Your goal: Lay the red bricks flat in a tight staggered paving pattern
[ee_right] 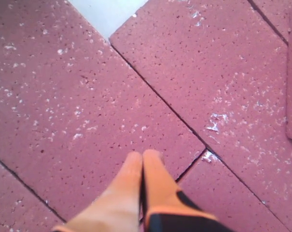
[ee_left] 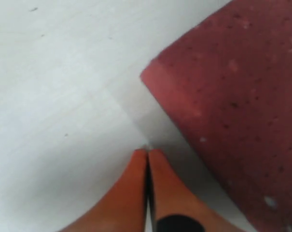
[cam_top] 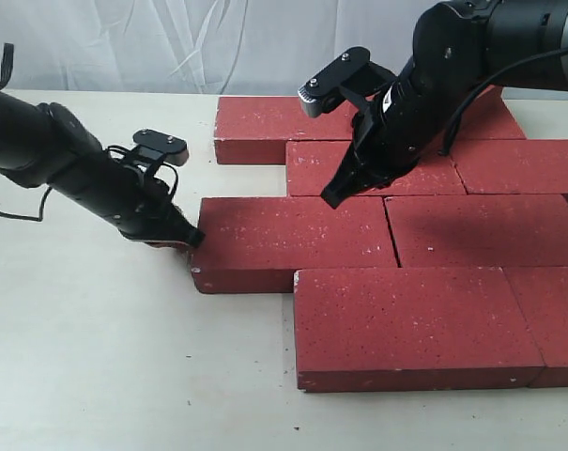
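Dark-red and rough, the red bricks (cam_top: 452, 230) lie flat in staggered rows beneath the right end effector (cam_top: 331, 196) and just beside the left end effector (cam_top: 191, 239), both pressed together; likely heavy and rigid, they suit edge pushes.

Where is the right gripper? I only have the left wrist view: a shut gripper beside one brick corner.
Observer: The right gripper points down at the seam between the second and third rows of red bricks, counted from the back.
Operator: Is it carrying anything?
Observer: No. The right wrist view shows its fingers pressed together, nothing between them.
Operator: Which brick is my corner on?
Observer: The third row's left brick; the left gripper sits at its left end, where the paving meets the table.
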Controlling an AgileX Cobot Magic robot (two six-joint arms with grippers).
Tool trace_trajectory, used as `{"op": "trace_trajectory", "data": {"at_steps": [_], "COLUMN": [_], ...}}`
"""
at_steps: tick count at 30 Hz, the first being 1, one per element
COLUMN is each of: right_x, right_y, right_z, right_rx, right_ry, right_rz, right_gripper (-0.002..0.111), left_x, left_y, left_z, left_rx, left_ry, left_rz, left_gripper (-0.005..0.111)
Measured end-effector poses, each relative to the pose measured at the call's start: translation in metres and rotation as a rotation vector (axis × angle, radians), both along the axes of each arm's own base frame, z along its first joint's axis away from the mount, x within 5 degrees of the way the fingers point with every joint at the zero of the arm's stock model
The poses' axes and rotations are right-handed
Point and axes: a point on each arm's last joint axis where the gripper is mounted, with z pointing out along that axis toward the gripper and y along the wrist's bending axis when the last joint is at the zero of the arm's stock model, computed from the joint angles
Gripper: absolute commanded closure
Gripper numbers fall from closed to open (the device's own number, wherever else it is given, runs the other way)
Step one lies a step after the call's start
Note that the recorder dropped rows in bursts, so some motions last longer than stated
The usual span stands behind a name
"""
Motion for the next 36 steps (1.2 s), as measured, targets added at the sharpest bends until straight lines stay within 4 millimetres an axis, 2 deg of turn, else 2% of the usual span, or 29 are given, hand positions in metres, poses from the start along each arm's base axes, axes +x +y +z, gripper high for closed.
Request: {"op": "trace_trajectory", "data": {"at_steps": [7, 11, 15, 18, 21, 24, 29, 33, 36], "right_x": [0.0, 0.003, 0.016, 0.027, 0.041, 0.061, 0.098, 0.126, 0.146], "right_y": [0.0, 0.002, 0.007, 0.01, 0.007, -0.019, -0.084, -0.129, -0.156], "right_z": [0.0, 0.002, 0.01, 0.021, 0.04, 0.063, 0.09, 0.086, 0.073], "right_rx": [0.0, 0.019, 0.075, 0.099, 0.123, 0.145, 0.151, 0.115, 0.086], "right_ry": [0.0, -0.036, -0.204, -0.375, -0.485, -0.548, -0.507, -0.422, -0.362], "right_rz": [0.0, 0.0, 0.023, 0.067, 0.062, -0.029, -0.253, -0.374, -0.437], "right_gripper": [0.109, 0.109, 0.109, 0.109, 0.109, 0.109, 0.109, 0.109, 0.109], "left_x": [0.008, 0.005, -0.002, -0.01, -0.017, -0.023, -0.018, -0.004, 0.005], "left_y": [0.034, 0.036, 0.019, -0.004, -0.032, -0.053, -0.075, -0.09, -0.103], "left_z": [0.011, 0.027, 0.053, 0.069, 0.074, 0.078, 0.081, 0.09, 0.094], "left_rx": [0.004, -0.028, -0.068, -0.105, -0.143, -0.166, -0.129, -0.138, -0.17], "left_ry": [-0.005, 0.001, -0.05, -0.117, -0.182, -0.241, -0.375, -0.436, -0.442], "left_rz": [0.095, 0.106, 0.071, 0.003, -0.087, -0.153, -0.144, -0.144, -0.164], "left_gripper": [0.107, 0.107, 0.107, 0.107, 0.107, 0.107, 0.107, 0.107, 0.107]}}
